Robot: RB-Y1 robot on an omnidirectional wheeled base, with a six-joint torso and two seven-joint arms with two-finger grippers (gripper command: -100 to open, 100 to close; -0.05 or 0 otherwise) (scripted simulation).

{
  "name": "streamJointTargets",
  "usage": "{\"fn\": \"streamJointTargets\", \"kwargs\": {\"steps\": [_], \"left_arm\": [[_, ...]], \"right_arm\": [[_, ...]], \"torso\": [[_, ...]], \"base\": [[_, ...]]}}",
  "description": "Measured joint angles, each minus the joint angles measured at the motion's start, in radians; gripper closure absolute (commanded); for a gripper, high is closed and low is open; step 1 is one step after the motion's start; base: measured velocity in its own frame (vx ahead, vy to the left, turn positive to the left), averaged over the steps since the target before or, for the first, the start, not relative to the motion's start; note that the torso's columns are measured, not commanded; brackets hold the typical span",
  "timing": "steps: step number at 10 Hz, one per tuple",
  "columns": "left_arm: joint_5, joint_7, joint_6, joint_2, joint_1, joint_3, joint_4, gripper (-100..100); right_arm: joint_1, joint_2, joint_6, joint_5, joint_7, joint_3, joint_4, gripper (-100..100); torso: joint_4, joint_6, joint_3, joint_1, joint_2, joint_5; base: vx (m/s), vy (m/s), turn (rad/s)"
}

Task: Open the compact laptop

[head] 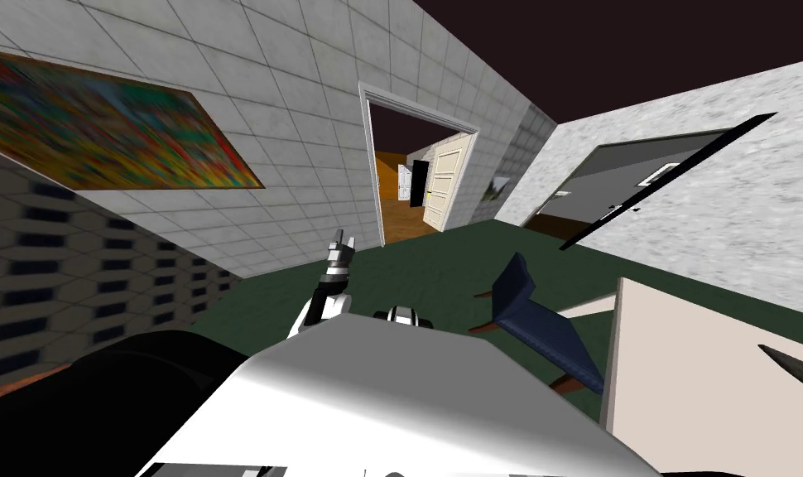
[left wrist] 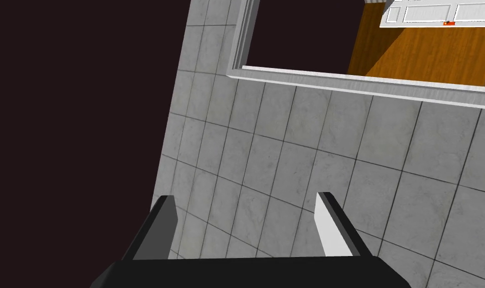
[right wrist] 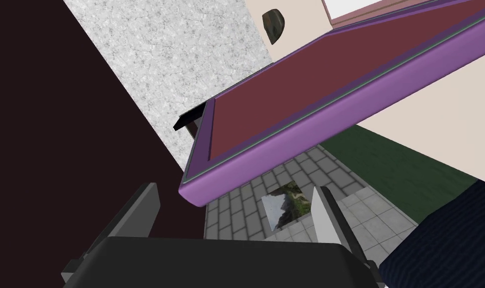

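Both arms are carrying spread fingers and gripping nothing. The right end effector [right wrist: 236, 190] is pointing toward the cream tabletop [head: 706, 356] with its two blades standing wide apart. The compact laptop [right wrist: 306, 85] is lying flat against that tabletop just ahead of them. It is showing as a thin purple slab with a maroon face and a fine pale seam running along its edge, and its lid is sitting down. Its nearest corner is hanging ahead of the gap between the blades without touching either one. A small dark rounded object [right wrist: 274, 20] is resting on the tabletop beyond the laptop, and I cannot tell what it is.

A navy chair [head: 540, 323] is standing on the green floor [head: 441, 265] just beside the tabletop. The left end effector [head: 342, 242] is being held up well apart from the tabletop, on the far side of the chair from it, with its blades parted and empty. An open doorway [head: 416, 182] is showing farther from the tabletop than that raised arm. A colourful painting [head: 102, 132] is hanging on the tiled wall farthest from the tabletop.
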Motion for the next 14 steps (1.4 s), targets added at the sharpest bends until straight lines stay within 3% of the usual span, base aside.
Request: {"fn": "streamJointTargets", "kwargs": {"steps": [5,6,14], "left_arm": [[0.0,0.0,0.0,0.0,0.0,0.0,0.0,0],[0.0,0.0,0.0,0.0,0.0,0.0,0.0,0],[0.0,0.0,0.0,0.0,0.001,0.0,0.0,0]], "right_arm": [[-0.03,-0.02,0.089,0.0,-0.006,0.006,0.022,-100],[-0.031,-0.02,0.094,0.0,-0.007,0.006,0.021,100],[0.018,0.012,-0.056,-0.001,0.004,-0.006,-0.012,100]], "torso": [[0.0,0.0,0.0,0.0,0.0,0.0],[-0.001,0.001,-0.002,-0.001,-0.003,0.0],[-0.001,0.002,0.0,0.0,-0.001,-0.001]], "base": [[-0.1,0.014,0.139],[0.053,-0.019,-0.232],[0.131,-0.011,-0.173]]}}
